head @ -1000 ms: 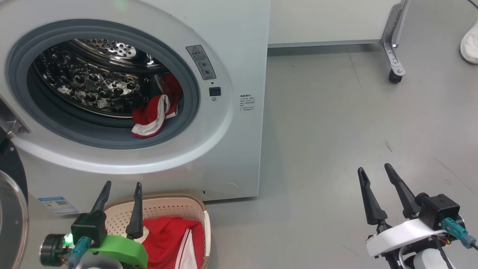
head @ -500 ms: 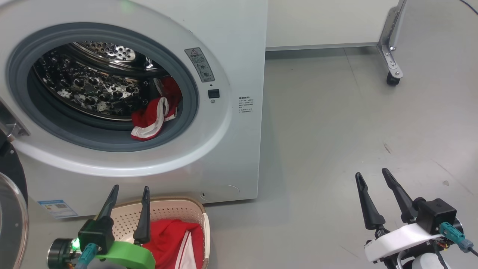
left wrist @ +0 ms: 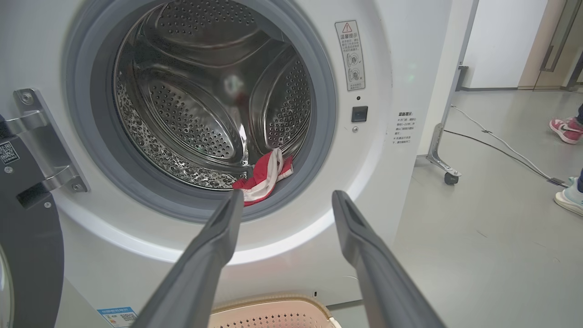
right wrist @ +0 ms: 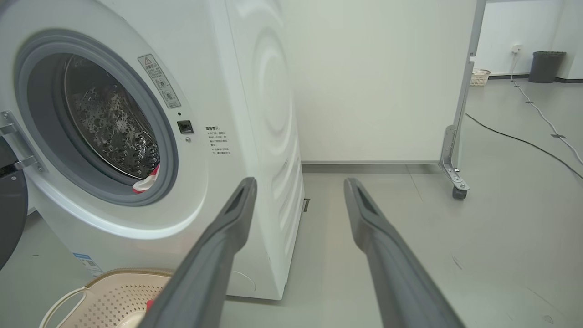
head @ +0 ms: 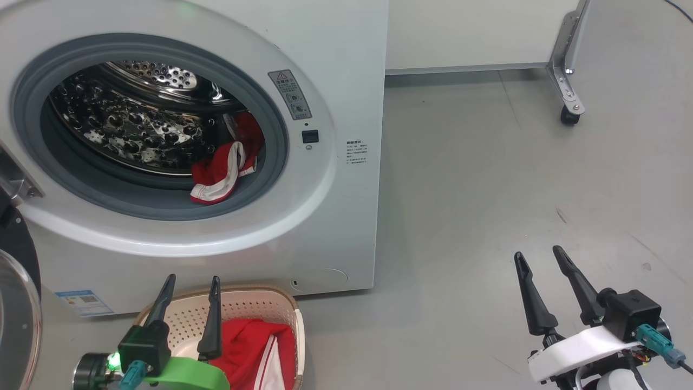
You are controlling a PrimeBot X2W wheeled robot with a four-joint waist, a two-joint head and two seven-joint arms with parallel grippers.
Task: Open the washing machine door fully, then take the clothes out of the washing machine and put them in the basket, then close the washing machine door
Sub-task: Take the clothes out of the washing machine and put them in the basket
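One garment (head: 219, 176) left in the drum (head: 130, 127) could be snagged on the seal (head: 135, 205) if dragged low by the left gripper (head: 194, 278), spread empty like the right gripper (head: 537, 252).

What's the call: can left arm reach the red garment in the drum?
Likely yes. The black-rimmed round door is swung aside, and the red white-striped garment lies on the lower edge of the grey port ring. The left jaws stand open, aimed there.
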